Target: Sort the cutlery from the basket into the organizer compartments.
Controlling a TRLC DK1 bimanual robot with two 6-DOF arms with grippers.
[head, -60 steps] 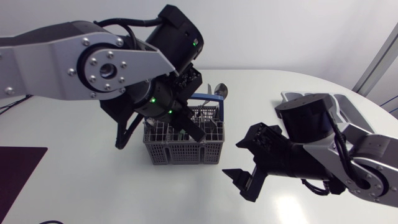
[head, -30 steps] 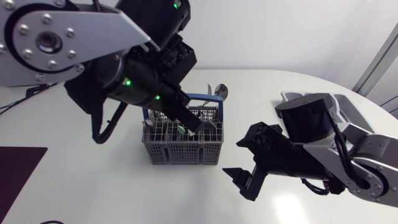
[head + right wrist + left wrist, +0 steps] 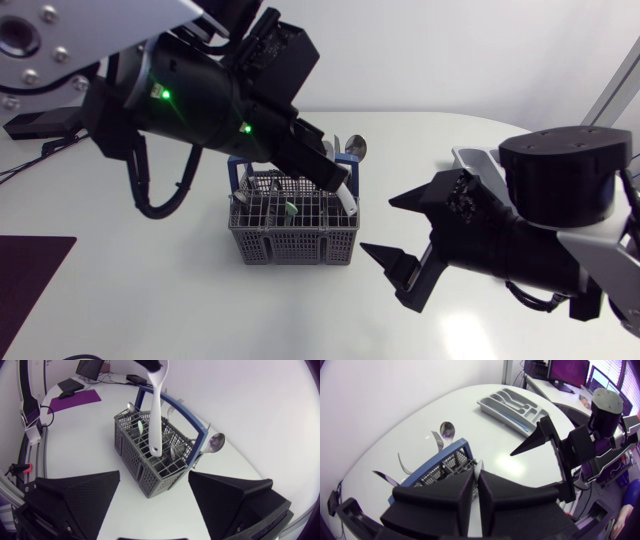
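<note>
The grey wire basket (image 3: 295, 232) with a blue handle stands mid-table and holds several pieces of cutlery. My left gripper (image 3: 335, 176) hangs over its right end, shut on a white-handled utensil (image 3: 347, 202). In the right wrist view that utensil (image 3: 158, 410) hangs upright with its lower end clear above the basket (image 3: 150, 472). My right gripper (image 3: 388, 232) stands open to the right of the basket, holding nothing. The grey organizer (image 3: 517, 404) lies at the table's far right, partly hidden behind my right arm in the head view.
A spoon (image 3: 356, 148) and forks (image 3: 402, 462) stick out over the basket's far rim. A dark purple mat (image 3: 28, 275) lies at the table's left front edge. Bare white tabletop lies between the basket and the organizer (image 3: 468, 156).
My left arm has risen and drawn the white-handled utensil upward from the basket. My right arm has lifted a little, its gripper still open.
</note>
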